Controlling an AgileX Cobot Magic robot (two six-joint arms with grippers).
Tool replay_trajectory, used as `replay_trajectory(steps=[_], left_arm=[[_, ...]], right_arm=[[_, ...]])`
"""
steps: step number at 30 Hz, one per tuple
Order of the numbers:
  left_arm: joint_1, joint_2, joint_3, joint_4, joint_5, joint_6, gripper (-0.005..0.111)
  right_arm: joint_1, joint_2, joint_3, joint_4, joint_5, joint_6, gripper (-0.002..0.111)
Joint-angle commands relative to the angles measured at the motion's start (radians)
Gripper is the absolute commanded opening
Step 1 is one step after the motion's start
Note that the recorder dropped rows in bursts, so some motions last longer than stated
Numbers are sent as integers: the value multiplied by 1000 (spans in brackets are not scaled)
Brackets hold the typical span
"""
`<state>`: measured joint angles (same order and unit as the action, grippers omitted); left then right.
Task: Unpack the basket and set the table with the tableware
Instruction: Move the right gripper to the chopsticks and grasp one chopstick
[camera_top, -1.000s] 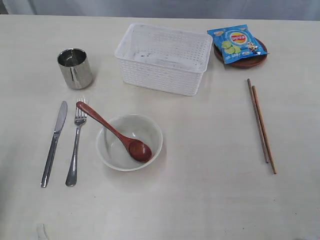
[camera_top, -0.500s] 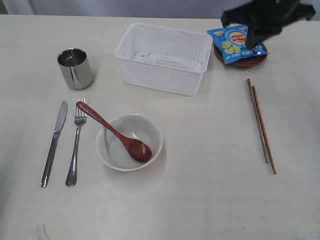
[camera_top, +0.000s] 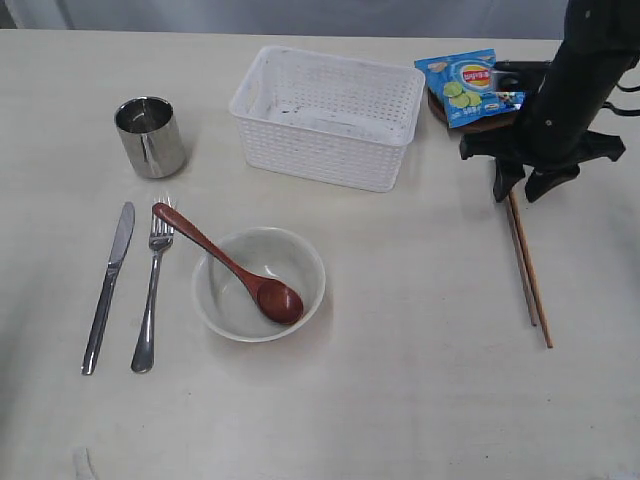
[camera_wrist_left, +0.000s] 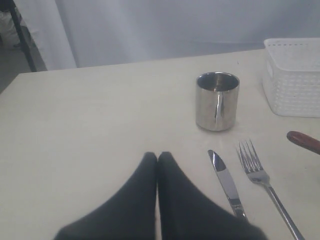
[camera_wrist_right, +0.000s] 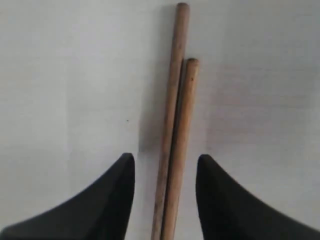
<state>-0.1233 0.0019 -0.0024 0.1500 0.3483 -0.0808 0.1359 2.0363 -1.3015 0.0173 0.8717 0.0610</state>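
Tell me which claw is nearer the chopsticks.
Right. The right claw hangs open over one end of the chopsticks, straddling the pair without touching them. The left claw sits shut far off, near the knife and cup.

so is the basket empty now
Empty. The exterior view looks down into the basket and shows only its bare white floor, with nothing lying inside.

Chopsticks (camera_top: 528, 270) partly behind right arm (camera_top: 570, 90), brown plate (camera_top: 435, 106) mostly under snack bag (camera_top: 465, 85) — basket (camera_wrist_left: 295, 80) fully in view
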Motion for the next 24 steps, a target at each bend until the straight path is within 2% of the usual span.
replay_trajectory(steps=[1, 4, 24], left_arm=[[-5, -2, 2, -2, -1, -2, 0], [-5, -2, 2, -2, -1, -2, 0], [-5, -2, 2, -2, -1, -2, 0]], right_arm=[[-6, 42, 2, -3, 4, 18, 30], [-6, 59, 2, -5, 6, 21, 26], [-4, -10, 0, 36, 2, 18, 26]])
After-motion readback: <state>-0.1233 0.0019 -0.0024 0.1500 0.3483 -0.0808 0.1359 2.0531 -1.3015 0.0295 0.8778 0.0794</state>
